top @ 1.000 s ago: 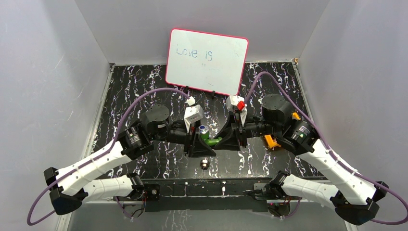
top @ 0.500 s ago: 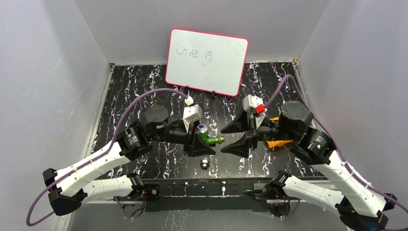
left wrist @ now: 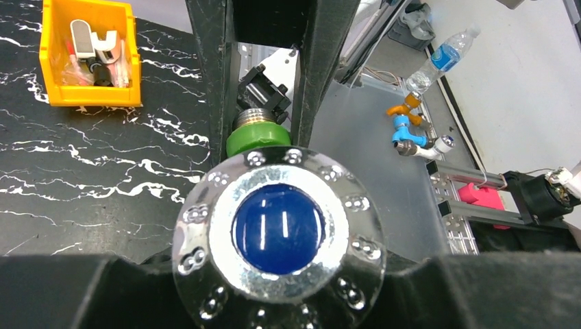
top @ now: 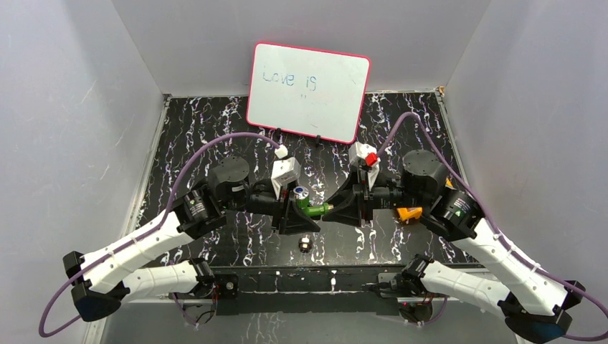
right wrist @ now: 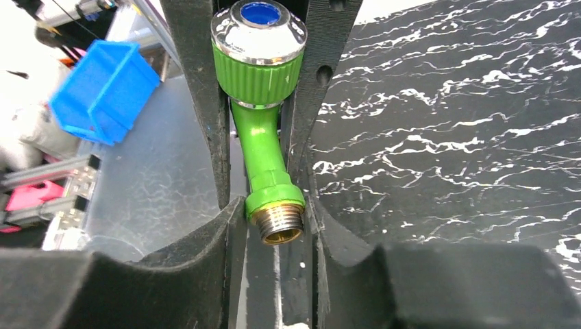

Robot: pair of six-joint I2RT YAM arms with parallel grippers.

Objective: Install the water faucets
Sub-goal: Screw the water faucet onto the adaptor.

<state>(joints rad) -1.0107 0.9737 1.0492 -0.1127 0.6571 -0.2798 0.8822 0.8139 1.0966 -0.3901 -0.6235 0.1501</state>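
The water faucet (top: 310,207) is a green tap held level above the table between my two arms. My left gripper (top: 299,203) is shut on its ribbed green body just below the blue-and-silver knob (left wrist: 277,229), which fills the left wrist view. The silver threaded end (right wrist: 282,225) points towards the right arm. My right gripper (right wrist: 275,212) is shut on the green collar just above the thread, one finger pressing each side. From above, the right gripper (top: 337,208) meets the tap's tip.
A small round metal piece (top: 305,244) lies on the black marbled table below the tap. An orange tray (left wrist: 89,55) of small things sits under the right arm (top: 406,212). A whiteboard (top: 308,92) leans at the back. White walls close in both sides.
The right gripper let go of the tap's end, drew back to the right with jaws wide, then came back and closed on the collar. The left arm and the tap stayed put.
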